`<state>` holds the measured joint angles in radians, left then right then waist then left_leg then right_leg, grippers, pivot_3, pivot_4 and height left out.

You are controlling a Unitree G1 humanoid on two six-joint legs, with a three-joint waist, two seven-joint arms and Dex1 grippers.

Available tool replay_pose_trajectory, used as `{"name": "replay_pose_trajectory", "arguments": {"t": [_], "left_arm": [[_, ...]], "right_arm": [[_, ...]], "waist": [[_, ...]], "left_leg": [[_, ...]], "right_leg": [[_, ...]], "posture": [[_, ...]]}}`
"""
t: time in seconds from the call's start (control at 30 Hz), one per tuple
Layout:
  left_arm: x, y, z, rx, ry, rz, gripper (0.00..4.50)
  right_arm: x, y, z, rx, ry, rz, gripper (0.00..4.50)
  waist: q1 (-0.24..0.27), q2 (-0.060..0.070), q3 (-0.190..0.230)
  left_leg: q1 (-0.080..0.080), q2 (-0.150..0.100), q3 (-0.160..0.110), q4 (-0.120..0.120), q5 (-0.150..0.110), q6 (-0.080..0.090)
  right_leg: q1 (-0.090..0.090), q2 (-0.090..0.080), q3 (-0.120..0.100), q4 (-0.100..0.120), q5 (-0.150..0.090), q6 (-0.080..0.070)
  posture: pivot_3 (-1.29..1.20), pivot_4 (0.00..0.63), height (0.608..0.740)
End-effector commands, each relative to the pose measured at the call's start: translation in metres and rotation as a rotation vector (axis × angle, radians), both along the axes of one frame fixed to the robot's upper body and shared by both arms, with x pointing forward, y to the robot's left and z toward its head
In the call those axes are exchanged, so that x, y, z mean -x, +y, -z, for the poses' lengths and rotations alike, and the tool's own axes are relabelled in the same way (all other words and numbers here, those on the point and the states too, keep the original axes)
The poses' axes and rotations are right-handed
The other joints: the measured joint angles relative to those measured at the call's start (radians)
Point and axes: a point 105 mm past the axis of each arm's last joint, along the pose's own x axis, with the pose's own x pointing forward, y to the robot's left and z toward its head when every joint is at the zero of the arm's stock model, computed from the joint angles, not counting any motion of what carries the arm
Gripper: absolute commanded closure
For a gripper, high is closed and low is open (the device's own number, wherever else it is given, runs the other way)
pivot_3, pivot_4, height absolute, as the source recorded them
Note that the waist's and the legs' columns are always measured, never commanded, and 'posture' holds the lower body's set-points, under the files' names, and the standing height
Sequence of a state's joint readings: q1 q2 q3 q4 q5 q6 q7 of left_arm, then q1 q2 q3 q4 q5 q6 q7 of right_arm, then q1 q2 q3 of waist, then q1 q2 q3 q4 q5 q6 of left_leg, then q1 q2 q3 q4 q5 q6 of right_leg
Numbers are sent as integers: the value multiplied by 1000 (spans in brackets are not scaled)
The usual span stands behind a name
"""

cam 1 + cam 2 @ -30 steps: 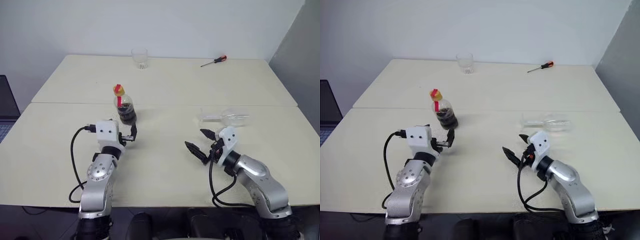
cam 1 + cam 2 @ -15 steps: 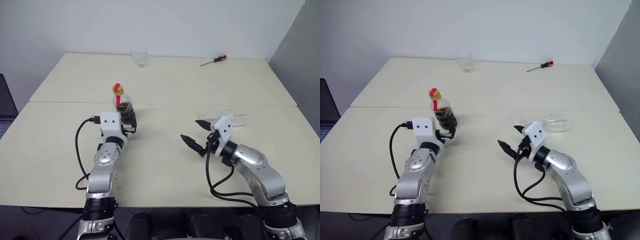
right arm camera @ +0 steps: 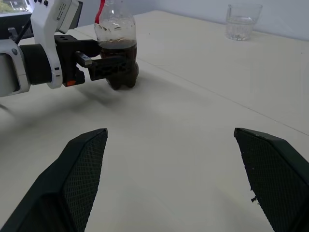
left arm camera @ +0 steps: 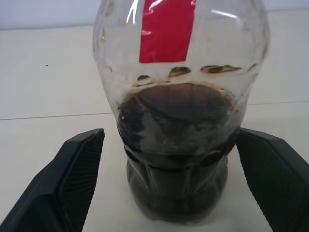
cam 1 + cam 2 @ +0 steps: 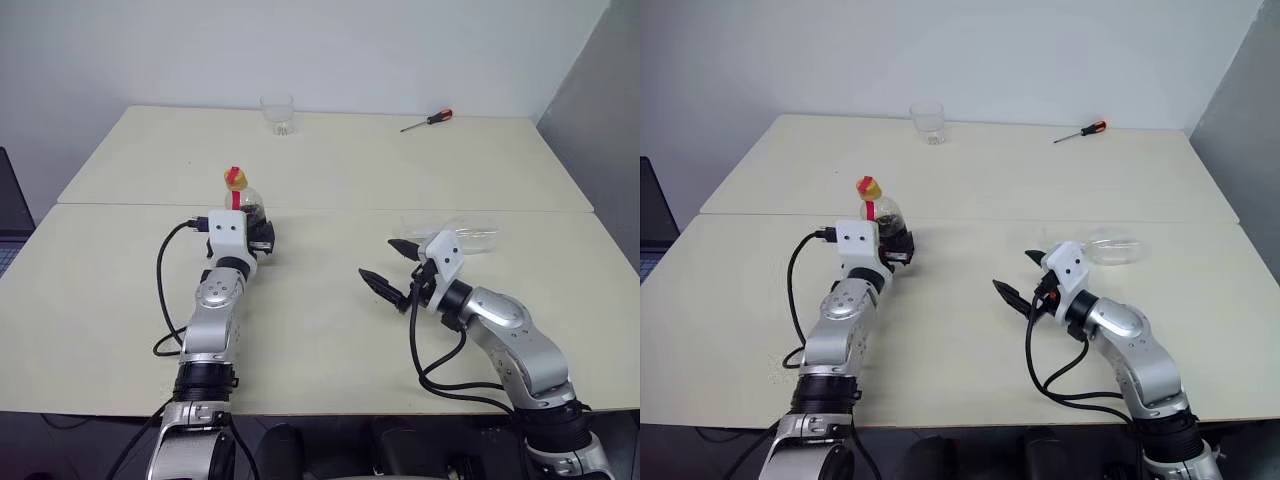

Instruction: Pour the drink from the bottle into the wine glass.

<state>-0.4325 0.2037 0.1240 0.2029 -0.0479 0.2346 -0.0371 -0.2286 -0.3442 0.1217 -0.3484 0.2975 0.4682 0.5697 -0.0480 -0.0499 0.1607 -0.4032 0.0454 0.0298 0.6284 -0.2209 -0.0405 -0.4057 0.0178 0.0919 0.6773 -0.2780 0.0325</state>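
Landmark for all positions: the bottle [image 5: 251,209], standing upright on the pale counter [image 5: 330,180], just on the robot's side of the seam that crosses the counter from side to side.

Bottle: clear plastic, yellowish cap, red label band at the neck. The drink [image 4: 177,145] is dark brown and fills the lower part only; a ring of bubbles sits at the liquid line.

Left gripper [image 4: 176,183]: spread wide, one black finger on each side of the bottle's lower body. In the left wrist view a strip of counter shows between each finger and the plastic, so nothing is gripped yet. The bottle stands between the fingers, not lifted.

Right gripper [image 5: 395,268]: also wide open, holding nothing. It hovers above the counter well to the right of the bottle and somewhat nearer the robot, fingers pointing towards the bottle's side.

Wine glass [image 5: 462,233]: lying on its side on the counter, well to the right of the bottle, just beyond the right gripper.

Short clear tumbler [image 5: 278,114]: upright near the far edge of the counter, well behind the bottle.

Red-handled screwdriver [image 5: 428,121]: flat on the counter, far behind and to the right of the bottle.
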Motion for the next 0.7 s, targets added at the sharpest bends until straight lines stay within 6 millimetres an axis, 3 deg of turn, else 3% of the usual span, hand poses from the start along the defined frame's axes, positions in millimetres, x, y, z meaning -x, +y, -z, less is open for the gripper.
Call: {"name": "replay_pose_trajectory", "arguments": {"t": [0.03,0.7], "left_arm": [[-7,0,-20,-31,-77,16,0],[-20,-2,-26,-95,-117,49,0]], "right_arm": [[2,3,-11,-7,-47,-19,25],[1,7,-13,13,-55,-43,25]], "waist": [[0,0,0],[0,0,0]], "left_leg": [[0,0,0,0,0,0],[0,0,0,0,0,0]], "right_leg": [[0,0,0,0,0,0],[0,0,-2,1,0,0]], "posture": [[0,150,740],[0,150,740]]}}
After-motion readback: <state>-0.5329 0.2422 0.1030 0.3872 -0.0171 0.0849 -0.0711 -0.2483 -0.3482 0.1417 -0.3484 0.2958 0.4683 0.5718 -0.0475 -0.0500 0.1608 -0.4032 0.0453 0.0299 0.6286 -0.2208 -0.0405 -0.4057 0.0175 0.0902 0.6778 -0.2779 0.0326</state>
